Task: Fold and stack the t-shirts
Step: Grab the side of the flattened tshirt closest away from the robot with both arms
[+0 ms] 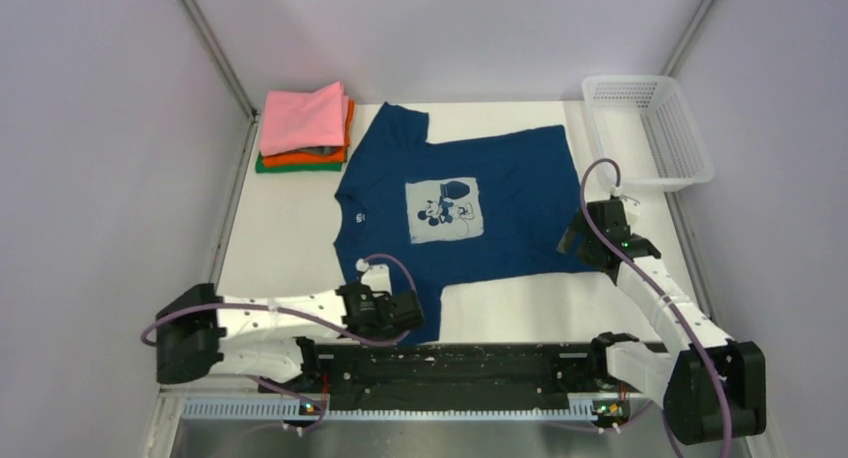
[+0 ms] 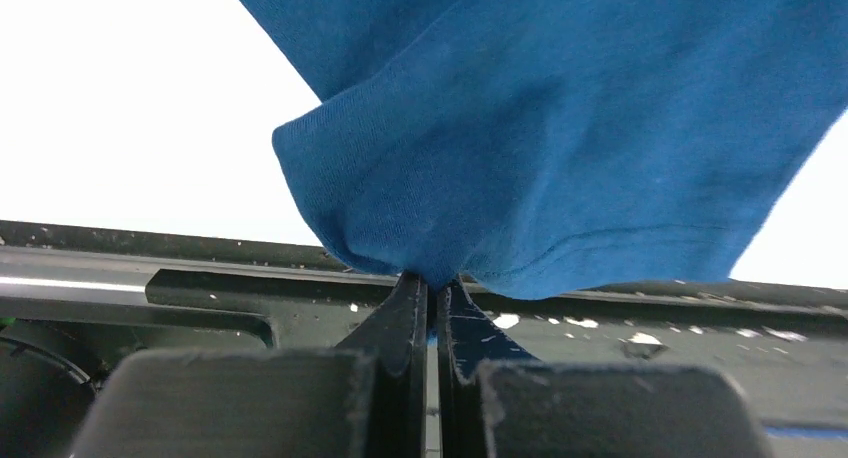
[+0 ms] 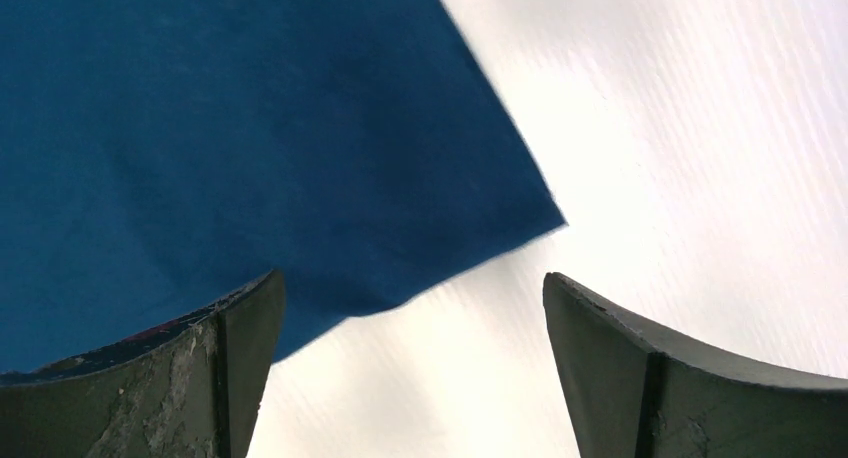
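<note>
A dark navy blue t-shirt (image 1: 470,193) with a white chest print lies spread flat on the white table. My left gripper (image 1: 415,313) is shut on its near sleeve; in the left wrist view the gripper (image 2: 432,283) pinches a bunched fold of the blue cloth (image 2: 560,148). My right gripper (image 1: 572,240) is open and empty over the shirt's near right hem corner; in the right wrist view the gripper (image 3: 412,283) straddles that corner of the cloth (image 3: 250,148). A stack of folded pink, orange and green shirts (image 1: 305,126) sits at the far left.
A white plastic mesh basket (image 1: 650,128) stands at the far right corner. The black rail (image 1: 450,373) carrying the arm bases runs along the near edge. Grey walls close in both sides.
</note>
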`<state>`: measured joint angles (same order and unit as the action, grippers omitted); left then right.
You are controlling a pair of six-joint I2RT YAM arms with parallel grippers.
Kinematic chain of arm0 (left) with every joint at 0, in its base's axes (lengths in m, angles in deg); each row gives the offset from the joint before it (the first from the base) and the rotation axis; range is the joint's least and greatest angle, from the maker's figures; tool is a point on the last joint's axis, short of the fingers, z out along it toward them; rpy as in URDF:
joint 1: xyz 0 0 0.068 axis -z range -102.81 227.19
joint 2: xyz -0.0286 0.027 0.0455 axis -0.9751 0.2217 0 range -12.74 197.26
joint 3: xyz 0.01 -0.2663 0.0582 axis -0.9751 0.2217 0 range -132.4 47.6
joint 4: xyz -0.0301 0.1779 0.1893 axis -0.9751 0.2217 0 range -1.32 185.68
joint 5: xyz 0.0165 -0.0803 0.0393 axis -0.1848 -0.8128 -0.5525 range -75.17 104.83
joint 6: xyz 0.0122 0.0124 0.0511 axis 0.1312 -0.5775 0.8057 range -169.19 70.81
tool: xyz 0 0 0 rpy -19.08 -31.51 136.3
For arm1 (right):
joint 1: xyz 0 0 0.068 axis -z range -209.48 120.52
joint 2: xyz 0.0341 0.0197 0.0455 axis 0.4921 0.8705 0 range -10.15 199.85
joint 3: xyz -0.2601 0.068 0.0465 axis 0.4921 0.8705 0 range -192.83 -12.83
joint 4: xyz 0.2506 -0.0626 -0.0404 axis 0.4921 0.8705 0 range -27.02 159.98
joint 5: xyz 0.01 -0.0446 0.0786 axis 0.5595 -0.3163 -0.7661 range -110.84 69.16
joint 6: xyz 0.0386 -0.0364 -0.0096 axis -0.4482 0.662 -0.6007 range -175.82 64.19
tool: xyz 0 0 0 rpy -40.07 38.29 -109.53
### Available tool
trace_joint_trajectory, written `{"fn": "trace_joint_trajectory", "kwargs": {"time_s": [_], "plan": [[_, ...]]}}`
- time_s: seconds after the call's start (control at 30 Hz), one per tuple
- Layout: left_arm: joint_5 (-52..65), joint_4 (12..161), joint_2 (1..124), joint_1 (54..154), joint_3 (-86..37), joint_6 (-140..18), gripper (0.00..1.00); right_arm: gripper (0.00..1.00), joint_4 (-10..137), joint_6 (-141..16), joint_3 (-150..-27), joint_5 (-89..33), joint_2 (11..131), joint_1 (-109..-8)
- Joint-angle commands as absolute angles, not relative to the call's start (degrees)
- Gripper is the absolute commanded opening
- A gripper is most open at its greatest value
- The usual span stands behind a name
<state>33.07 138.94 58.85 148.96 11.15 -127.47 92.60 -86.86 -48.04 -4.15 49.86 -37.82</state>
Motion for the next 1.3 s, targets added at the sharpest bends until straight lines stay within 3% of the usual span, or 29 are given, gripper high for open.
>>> {"fn": "trace_joint_trajectory", "kwargs": {"time_s": [0.0,0.17,0.53,0.87,1.07,1.27], "plan": [[38.5,143.9,48.9,148.2,9.9,-129.8,0.0,0.97,95.7,-90.7,-44.5,-3.1,46.9,-34.1],[38.1,145.5,42.5,148.2,11.9,-131.2,0.0,0.82,90.4,-94.7,-40.2,-2.8,47.2,-32.7],[33.9,142.8,40.4,148.2,12.1,-130.4,0.0,0.76,78.0,-100.3,-39.5,-4.1,59.4,-31.9],[33.4,143.7,38.9,148.2,12.4,-132.4,0.0,0.77,85.1,-96.7,-40.2,-3.3,51.8,-31.3],[33.0,143.8,38.9,148.2,12.5,-132.9,0.0,0.76,83.0,-96.7,-41.3,-4.5,57.6,-31.0],[32.6,143.1,38.7,148.2,13.0,-133.2,0.0,0.64,81.4,-97.9,-40.6,-4.6,61.0,-31.0]]}}
